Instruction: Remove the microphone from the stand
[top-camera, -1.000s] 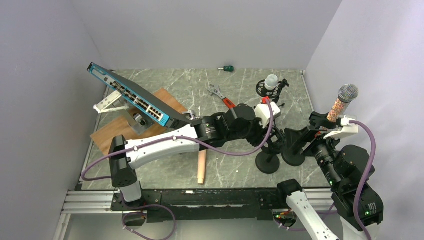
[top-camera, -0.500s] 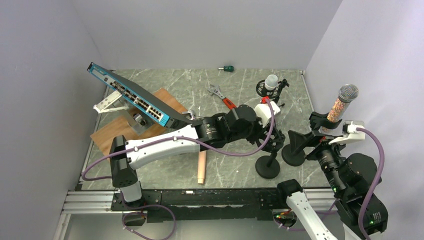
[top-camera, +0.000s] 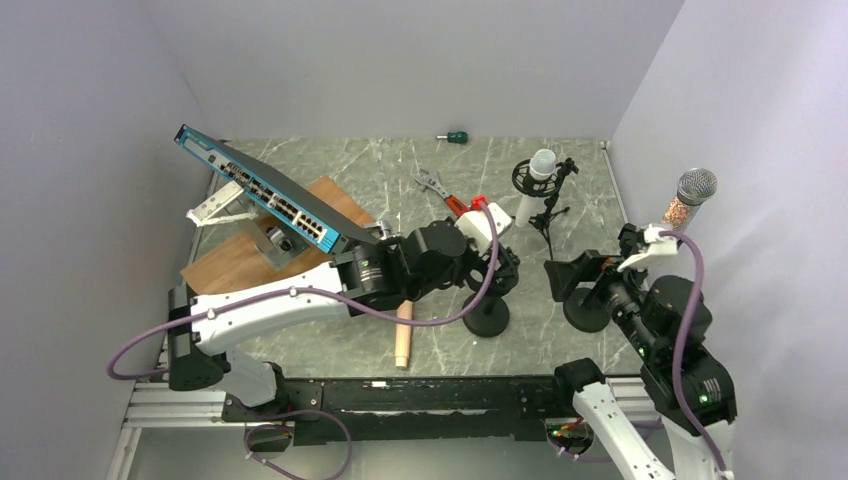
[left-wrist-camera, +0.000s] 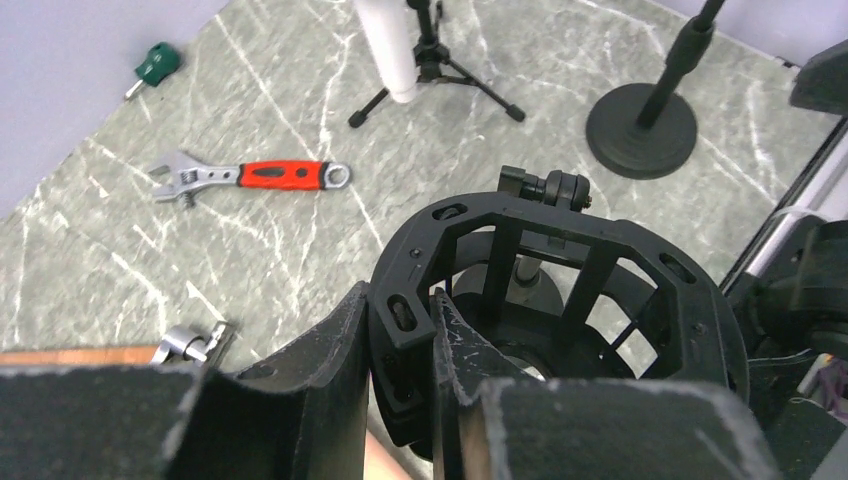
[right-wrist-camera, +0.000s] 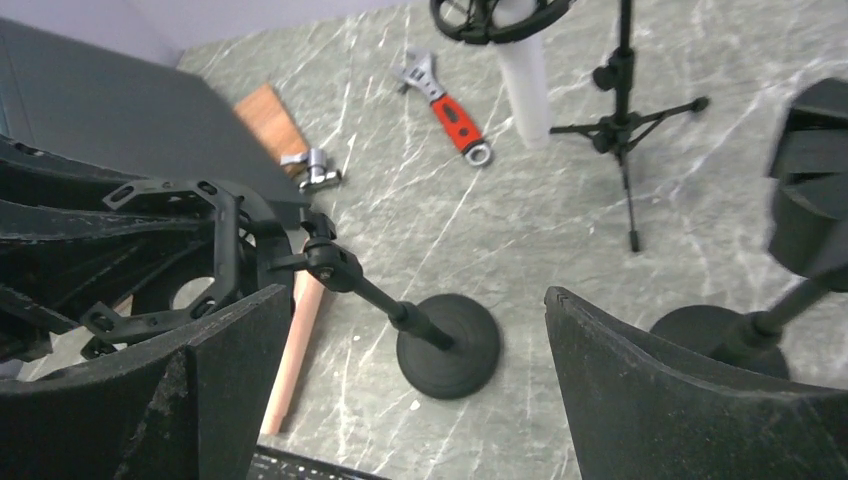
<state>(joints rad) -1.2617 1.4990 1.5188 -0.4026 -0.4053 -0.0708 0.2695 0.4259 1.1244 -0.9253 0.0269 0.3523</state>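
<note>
Wide shot from the top: the marble table (top-camera: 400, 170) is crowded, with the switch (top-camera: 265, 195) propped at the back left, so room is tight. The left arm reaches across the middle, and the left gripper (left-wrist-camera: 402, 330) is pinching the rim of the ring mount (left-wrist-camera: 560, 260) on the tilted stand (top-camera: 487, 318). My read is that it's hauling that stand aside to open a lane on the right.

The right gripper (right-wrist-camera: 416, 291) sits high with its fingers spread wide and nothing between them. It's well above the base of the mic stand (top-camera: 585, 315). The mic (top-camera: 686, 198), the mesh-headed one, is up in that stand's clip by the right wall, about level with those fingers. I'd judge the gripper is already about high enough for a grab.

There's also a white mic (right-wrist-camera: 525, 90), parked in the tripod (right-wrist-camera: 622, 110) mount at the back. I can't tell for sure which of the two is the target.

Only the top view shows the mesh mic at all. The left wrist proves the pinched ring is empty, since you can see straight through to its base. The right wrist gives the lean of the rod and those open fingers.

Smaller stuff: the wrench (left-wrist-camera: 255, 176) lies mid-table, apart from everything, and the screwdriver (top-camera: 455, 136) sits at the far wall.
</note>
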